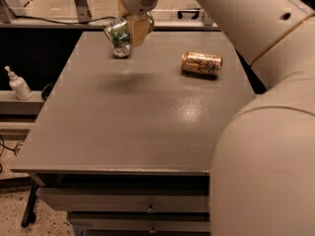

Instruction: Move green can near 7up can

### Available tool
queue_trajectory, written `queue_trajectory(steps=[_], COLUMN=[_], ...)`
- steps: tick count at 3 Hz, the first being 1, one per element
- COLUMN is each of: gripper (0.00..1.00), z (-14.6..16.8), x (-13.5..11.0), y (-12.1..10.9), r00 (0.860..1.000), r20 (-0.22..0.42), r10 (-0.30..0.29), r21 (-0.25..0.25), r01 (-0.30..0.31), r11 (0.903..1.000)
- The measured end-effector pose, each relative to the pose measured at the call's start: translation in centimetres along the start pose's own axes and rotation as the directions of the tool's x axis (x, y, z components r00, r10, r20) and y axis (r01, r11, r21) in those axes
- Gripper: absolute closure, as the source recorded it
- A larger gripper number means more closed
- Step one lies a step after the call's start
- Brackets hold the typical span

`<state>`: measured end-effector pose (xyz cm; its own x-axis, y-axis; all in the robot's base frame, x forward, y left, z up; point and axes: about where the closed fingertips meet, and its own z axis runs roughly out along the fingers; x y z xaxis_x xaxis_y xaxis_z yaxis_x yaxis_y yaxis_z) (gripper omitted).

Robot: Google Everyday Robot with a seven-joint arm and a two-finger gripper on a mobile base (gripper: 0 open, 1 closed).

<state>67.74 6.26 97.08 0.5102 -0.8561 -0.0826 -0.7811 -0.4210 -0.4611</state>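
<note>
My gripper (127, 33) hangs over the far left part of the grey table (147, 127), shut on the green can (116, 30). The can is held on its side, clear of the tabletop, and its shadow lies on the table below. One tan finger (140, 29) covers the can's right part. A pale silvery shape, which looks like the 7up can (121, 50), shows just under the held can, mostly hidden by it.
A gold can (202, 63) with dark script lies on its side at the far right of the table. My white arm (266, 146) fills the right side of the view. A white pump bottle (18, 85) stands on a ledge to the left, off the table.
</note>
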Motion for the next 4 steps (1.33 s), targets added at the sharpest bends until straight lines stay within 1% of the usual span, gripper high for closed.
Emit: queue_trajectory(steps=[1,2,3,4], gripper=[1.0,1.0,1.0,1.0], z=[2.2,3.5,5.1,7.2], x=[2.7,4.4,5.9,7.8], y=[-2.6,-4.9,-5.9,-5.5], r00=[1.0,1.0,0.999,1.0], r20=[0.005,0.026,0.035,0.005], r10=[-0.013,-0.009,-0.007,-0.007], r21=[-0.007,0.028,0.052,0.028], r01=[0.013,0.008,0.005,0.007], r11=[0.9999,0.9996,0.9987,0.9996])
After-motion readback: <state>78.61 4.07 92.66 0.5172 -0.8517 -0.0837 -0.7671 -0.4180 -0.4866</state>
